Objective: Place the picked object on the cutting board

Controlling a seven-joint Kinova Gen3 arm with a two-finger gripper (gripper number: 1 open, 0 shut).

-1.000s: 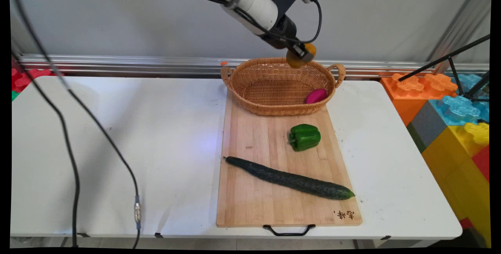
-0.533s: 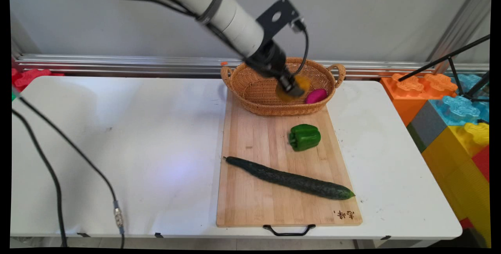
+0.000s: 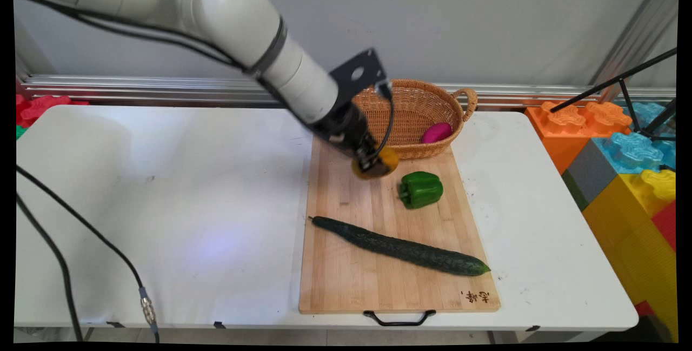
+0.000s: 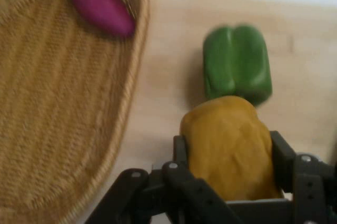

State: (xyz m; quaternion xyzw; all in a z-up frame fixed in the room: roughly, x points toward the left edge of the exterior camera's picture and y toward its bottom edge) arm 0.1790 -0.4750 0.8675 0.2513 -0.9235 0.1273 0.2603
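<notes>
the black two-finger gripper (image 3: 374, 163) hangs over the far end of the pale wooden cutting board (image 3: 346, 280), just outside the near rim of the oval woven wicker basket (image 3: 419, 105). its jaws are part-closed on a rounded yellow-orange lump, possibly a potato or fruit (image 4: 231, 150). the fingers (image 4: 281, 155) press on its two opposite sides, so the lump is carried clear of the board rather than resting on it. the hand view shows the lump filling most of the gap between the jaws.

the blocky green bell pepper (image 3: 420, 189) lies on the board near the gripper, apart from it. the long dark green cucumber (image 3: 400, 246) lies diagonally across the board's near half. a magenta egg-shaped object (image 3: 436, 132) rests inside the basket against its right wall. the basket sits on the board's far edge.
</notes>
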